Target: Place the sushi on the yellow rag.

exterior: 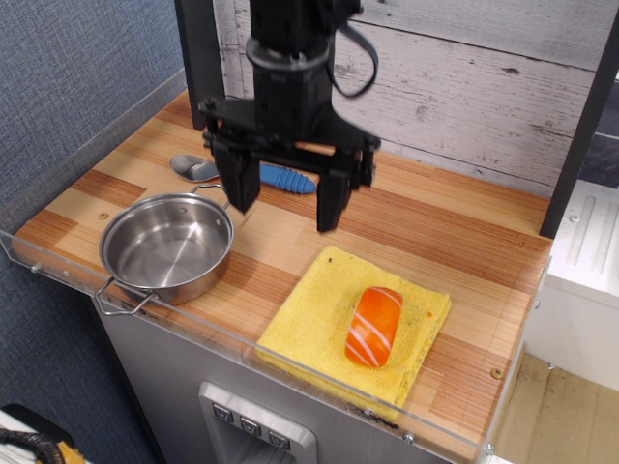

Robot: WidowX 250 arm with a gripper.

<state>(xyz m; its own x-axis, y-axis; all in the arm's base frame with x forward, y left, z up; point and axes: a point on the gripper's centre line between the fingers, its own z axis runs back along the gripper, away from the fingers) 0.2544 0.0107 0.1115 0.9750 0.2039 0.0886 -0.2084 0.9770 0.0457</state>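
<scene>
A steel pot (169, 247) sits at the left of the wooden counter (464, 232); behind it lies a spoon with a blue handle (274, 177), partly hidden by the gripper (287, 198), which hangs above the counter with its jaws spread wide and holding nothing; to the right, the sushi (374, 325) lies on the yellow rag (309, 319), well apart from the gripper.
</scene>
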